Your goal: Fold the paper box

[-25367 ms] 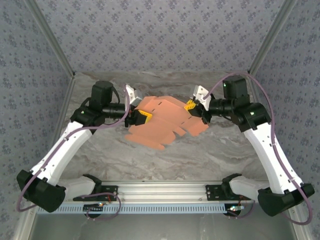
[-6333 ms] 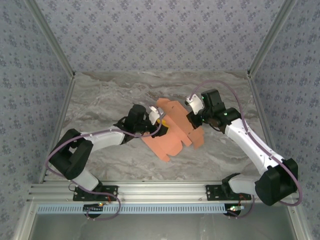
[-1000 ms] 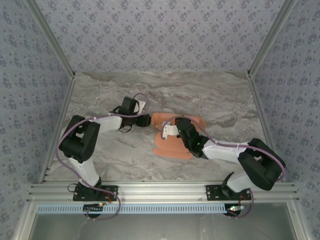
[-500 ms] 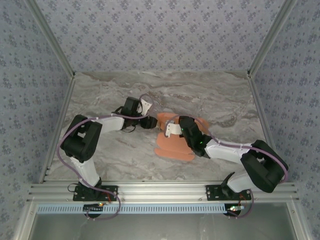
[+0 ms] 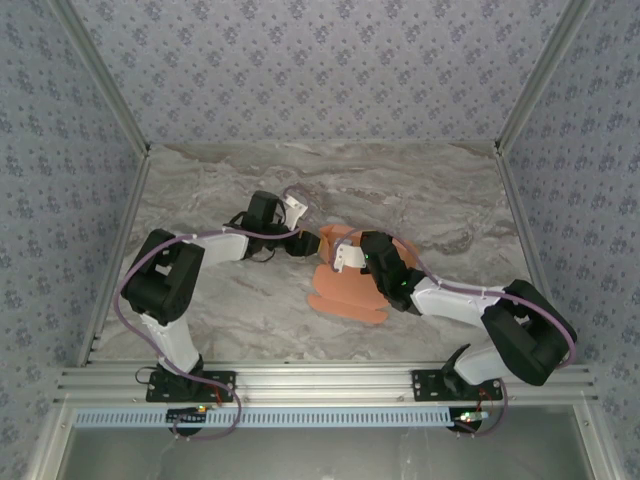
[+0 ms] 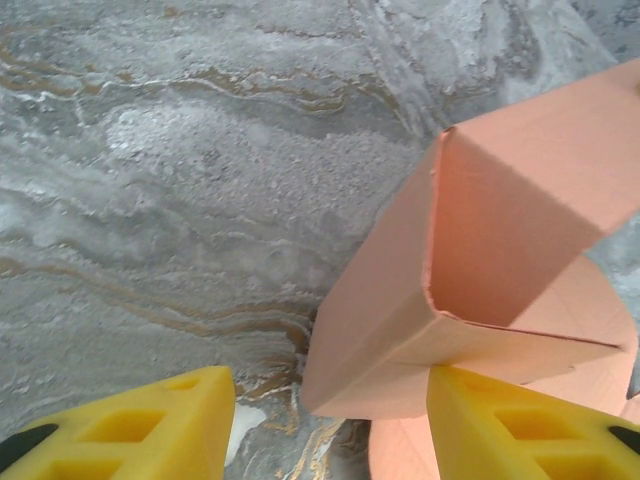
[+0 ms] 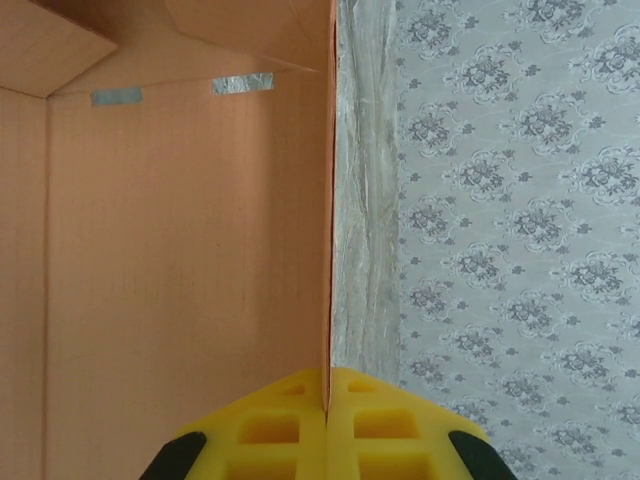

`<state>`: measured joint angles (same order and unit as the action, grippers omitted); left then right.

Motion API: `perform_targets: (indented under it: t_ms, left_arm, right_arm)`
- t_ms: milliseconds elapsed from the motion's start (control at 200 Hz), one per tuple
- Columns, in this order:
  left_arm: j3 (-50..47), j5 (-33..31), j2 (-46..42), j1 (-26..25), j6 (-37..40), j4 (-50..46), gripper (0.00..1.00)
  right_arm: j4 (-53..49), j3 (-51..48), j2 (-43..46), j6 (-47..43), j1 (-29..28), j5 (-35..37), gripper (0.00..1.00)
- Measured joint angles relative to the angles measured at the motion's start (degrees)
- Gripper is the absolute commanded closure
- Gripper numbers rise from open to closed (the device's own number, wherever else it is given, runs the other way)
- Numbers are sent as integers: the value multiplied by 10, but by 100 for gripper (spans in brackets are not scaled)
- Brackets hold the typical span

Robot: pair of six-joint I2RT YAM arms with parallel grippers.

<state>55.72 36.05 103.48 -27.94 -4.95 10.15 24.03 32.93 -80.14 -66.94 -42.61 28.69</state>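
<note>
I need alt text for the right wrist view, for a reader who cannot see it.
The right gripper is shut on the thin edge of the orange paper box, whose panel spreads left. To the right are a strip of marble table and a patterned wall.

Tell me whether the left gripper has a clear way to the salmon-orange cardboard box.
Probably yes: the left gripper is open and the salmon-orange cardboard box sits just ahead, nothing between. The right gripper pinches another wall.

A grey marbled tabletop (image 5: 450,190) sits inside three walls (image 5: 320,70) of blue-grey flowered wallpaper, with metal corner posts (image 5: 97,70) and an aluminium rail (image 5: 320,378) along the near edge.
</note>
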Motion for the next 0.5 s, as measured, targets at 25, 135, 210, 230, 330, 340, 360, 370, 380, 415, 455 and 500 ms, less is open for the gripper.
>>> perform_targets:
  t_ms: [25,135,210,230,330,340,360,370,380,415,455,500]
  left_arm:
    - [0,5,0,0,0,3,47]
    - [0,23,3,-2,0,8,48]
    - [0,36,4,-3,3,12,48]
    - [0,38,5,-3,5,14,48]
    - [0,50,10,-4,7,20,48]
    - [0,51,10,-4,7,20,48]
    - [0,53,11,-4,7,21,48]
    - [0,53,12,-4,7,21,48]
    - [0,54,12,-4,7,21,48]
    - [0,56,13,-4,7,22,48]
    - [0,59,14,-4,9,23,48]
    - [0,62,16,-5,9,28,48]
  right_arm:
    - [-1,0,0,1,0,0,99]
    - [-3,0,0,1,0,0,99]
    - [-6,0,0,3,0,0,99]
    - [-7,0,0,3,0,0,99]
    - [-7,0,0,6,1,-1,99]
    - [-7,0,0,6,1,-1,99]
    - [-7,0,0,7,1,-2,99]
    - [-8,0,0,7,1,-2,99]
    - [-8,0,0,7,2,-2,99]
    - [-9,1,0,8,2,-2,99]
    - [-12,2,1,10,3,-4,99]
    - [-15,2,2,14,4,-6,99]
